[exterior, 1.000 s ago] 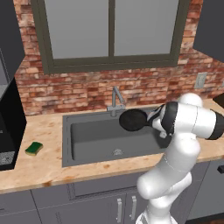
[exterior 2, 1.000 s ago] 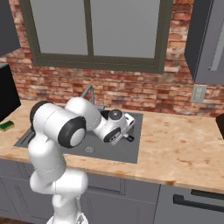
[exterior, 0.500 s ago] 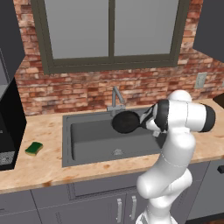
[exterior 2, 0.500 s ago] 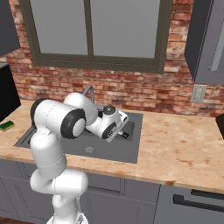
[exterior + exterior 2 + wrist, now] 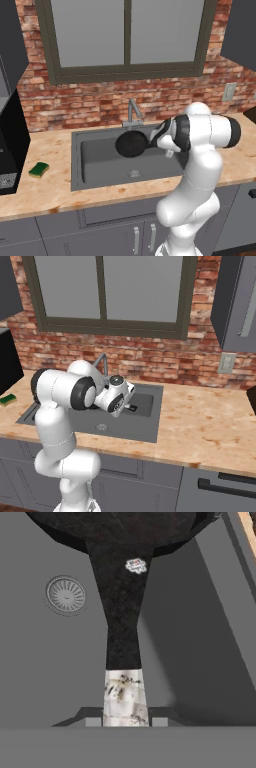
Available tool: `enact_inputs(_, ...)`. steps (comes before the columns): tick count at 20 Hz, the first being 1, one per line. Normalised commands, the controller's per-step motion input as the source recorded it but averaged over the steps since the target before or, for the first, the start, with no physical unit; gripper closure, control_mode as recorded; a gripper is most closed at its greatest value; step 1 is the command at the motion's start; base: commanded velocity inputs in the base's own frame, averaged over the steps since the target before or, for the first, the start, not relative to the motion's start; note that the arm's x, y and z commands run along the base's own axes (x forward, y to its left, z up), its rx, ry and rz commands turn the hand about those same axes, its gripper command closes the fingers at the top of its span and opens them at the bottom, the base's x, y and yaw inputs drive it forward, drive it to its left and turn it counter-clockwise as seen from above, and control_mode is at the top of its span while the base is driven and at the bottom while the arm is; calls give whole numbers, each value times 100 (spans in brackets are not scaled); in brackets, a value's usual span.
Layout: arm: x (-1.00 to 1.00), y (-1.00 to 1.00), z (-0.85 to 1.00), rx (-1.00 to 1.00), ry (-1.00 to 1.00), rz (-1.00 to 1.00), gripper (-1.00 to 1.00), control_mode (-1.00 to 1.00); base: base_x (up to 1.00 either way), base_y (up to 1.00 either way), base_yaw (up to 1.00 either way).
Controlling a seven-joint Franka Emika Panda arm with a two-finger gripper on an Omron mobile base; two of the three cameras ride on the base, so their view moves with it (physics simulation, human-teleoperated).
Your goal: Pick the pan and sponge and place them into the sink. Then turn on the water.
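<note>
Gripper (image 5: 125,722) clamps the pale tip of the pan (image 5: 131,144) handle, holding the pan above the sink (image 5: 100,165). Sponge (image 5: 38,170) lies on the counter left of the sink.

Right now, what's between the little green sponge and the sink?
Nothing but bare wooden counter. In the left base view the sponge sits alone, left of the sink, with empty countertop running up to the sink's rim.

One pan (image 5: 132,144), one sponge (image 5: 38,170), one sink (image 5: 100,165), one faucet (image 5: 132,111).
</note>
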Motion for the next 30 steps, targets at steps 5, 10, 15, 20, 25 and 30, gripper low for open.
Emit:
enact_inputs(5, 0, 36, -25, 0, 0, 19, 100, -100, 0, 0, 0)
enact_inputs(10, 0, 18, -35, 0, 0, 21, 100, -100, 0, 0, 0)
enact_inputs(15, 13, 11, -32, -2, 1, 15, 100, -100, 0, 0, 0)
enact_inputs(20, 33, 8, -43, -7, 6, 13, 100, -100, 0, 0, 0)
enact_inputs(25, 37, 8, -49, -11, 6, 11, 100, -100, 0, 0, 0)
enact_inputs(30, 37, 4, -42, -12, 4, 10, 100, -100, 0, 0, 0)
